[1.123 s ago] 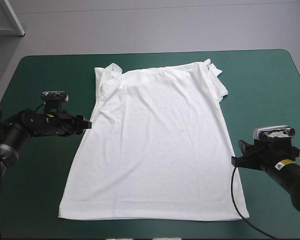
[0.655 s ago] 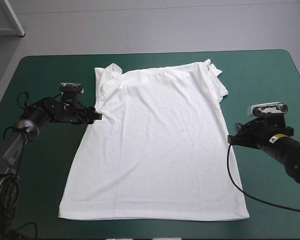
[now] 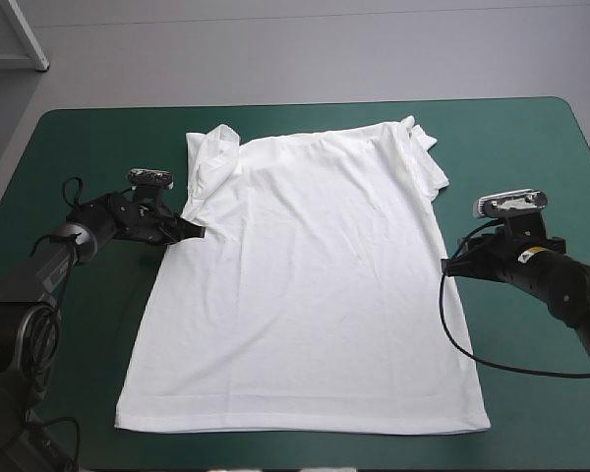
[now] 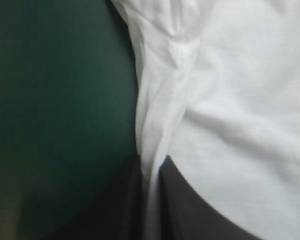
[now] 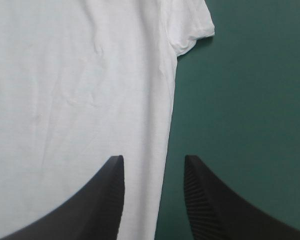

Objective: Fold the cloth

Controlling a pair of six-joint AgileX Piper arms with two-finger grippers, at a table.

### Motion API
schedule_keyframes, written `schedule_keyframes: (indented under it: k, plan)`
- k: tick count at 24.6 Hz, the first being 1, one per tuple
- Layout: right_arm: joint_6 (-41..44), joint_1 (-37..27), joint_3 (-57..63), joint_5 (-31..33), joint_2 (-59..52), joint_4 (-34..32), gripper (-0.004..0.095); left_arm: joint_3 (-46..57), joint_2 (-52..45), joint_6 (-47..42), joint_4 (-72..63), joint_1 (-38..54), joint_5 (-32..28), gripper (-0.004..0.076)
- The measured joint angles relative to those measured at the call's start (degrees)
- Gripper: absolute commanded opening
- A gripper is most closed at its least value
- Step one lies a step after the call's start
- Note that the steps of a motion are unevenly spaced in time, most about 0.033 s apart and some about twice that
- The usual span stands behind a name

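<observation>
White T-shirt [image 3: 305,285] on teal-green cover [image 3: 98,138]

The table under a smooth teal-green cover [image 3: 88,147] has rounded far corners. A white short-sleeved cloth T-shirt [image 3: 315,295] lies spread flat across the table's middle. Its hem is toward the table's near edge, and both sleeves are rumpled toward the far edge.

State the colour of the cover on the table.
The flat table cover is plain teal-green, best seen in the high view.
</observation>
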Motion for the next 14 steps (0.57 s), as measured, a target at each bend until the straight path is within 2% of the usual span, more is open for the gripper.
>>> schedule_keyframes:
  k: [6,10,14]
  plan:
    - [-3.19,0.00,-6.72,0.63,6.24,0.00,0.0386,-0.19,0.12,0.06,0.05,0.00,0.03,0.0019]
    - [-3.30,0.00,-14.14,3.56,14.82,0.78,0.0548,-0.24,0.12,0.06,0.05,0.00,0.41,0.0019]
    - [-3.66,0.00,-18.69,6.10,22.73,2.40,0.0526,-0.30,0.12,0.12,0.00,0.00,0.73,0.0019]
